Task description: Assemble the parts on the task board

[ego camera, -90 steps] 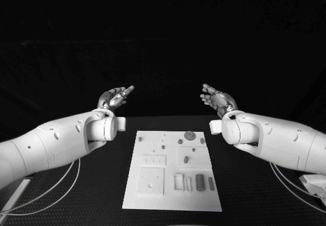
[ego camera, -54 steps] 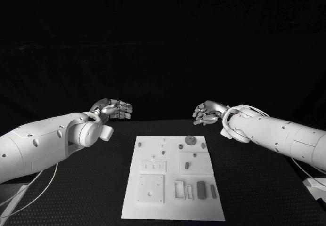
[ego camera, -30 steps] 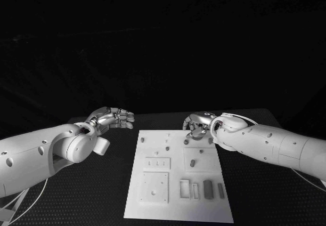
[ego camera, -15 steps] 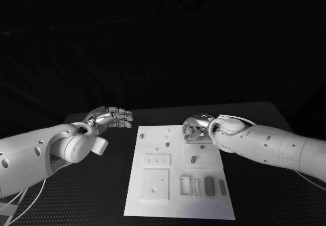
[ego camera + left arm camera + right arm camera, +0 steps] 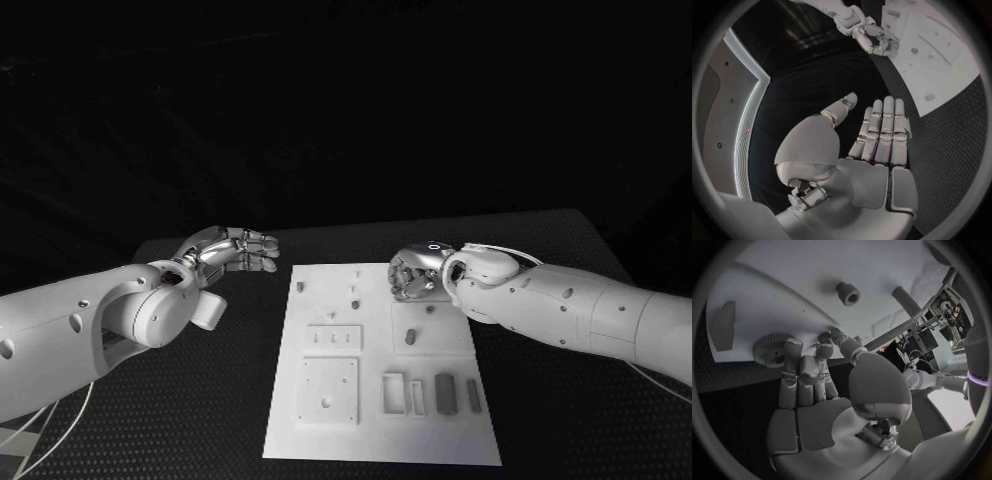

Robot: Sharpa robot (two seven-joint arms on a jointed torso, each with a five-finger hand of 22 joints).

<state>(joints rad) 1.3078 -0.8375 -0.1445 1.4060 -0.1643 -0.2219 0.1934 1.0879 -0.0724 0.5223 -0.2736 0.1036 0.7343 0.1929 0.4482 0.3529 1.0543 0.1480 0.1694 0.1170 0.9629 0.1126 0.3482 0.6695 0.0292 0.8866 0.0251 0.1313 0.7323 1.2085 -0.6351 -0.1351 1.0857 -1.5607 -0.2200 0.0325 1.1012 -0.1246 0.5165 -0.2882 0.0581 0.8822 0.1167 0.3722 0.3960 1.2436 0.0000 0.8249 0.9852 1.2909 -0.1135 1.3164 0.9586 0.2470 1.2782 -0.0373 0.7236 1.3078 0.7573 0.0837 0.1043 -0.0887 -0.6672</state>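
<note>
The black tabletop (image 5: 577, 250) carried the white task board (image 5: 378, 440) at its middle, its near half bearing a square plate and a row of upright slots and dark bars, its far half a few small pegs and holes.

Both white arms had come down and forward from the raised, palms-inward pose of three seconds earlier. The right arm had swung in over the board's far right corner, while the left arm stopped just off the far left corner, over bare tabletop. I judge this as the reach for a first part: nothing on the board looked seated or shifted yet.

The right hand (image 5: 415, 270) hung over that far corner with fingers curled downward. The head view could not show what lay under them. The right wrist view did: the fingertips (image 5: 792, 347) rested at the toothed gear (image 5: 768, 346) by the board's edge, touching or nearly so, but not closed round it, so the hand held nothing. Beyond them stood a short round peg (image 5: 848, 293) and a dark bar (image 5: 906, 301), both untouched.

The left hand (image 5: 228, 250) looked loosely bent in the head view; the left wrist view showed its fingers (image 5: 882, 132) straight and side by side, thumb apart, holding nothing above the tabletop beside the board. The same view caught the right hand from across the board.
</note>
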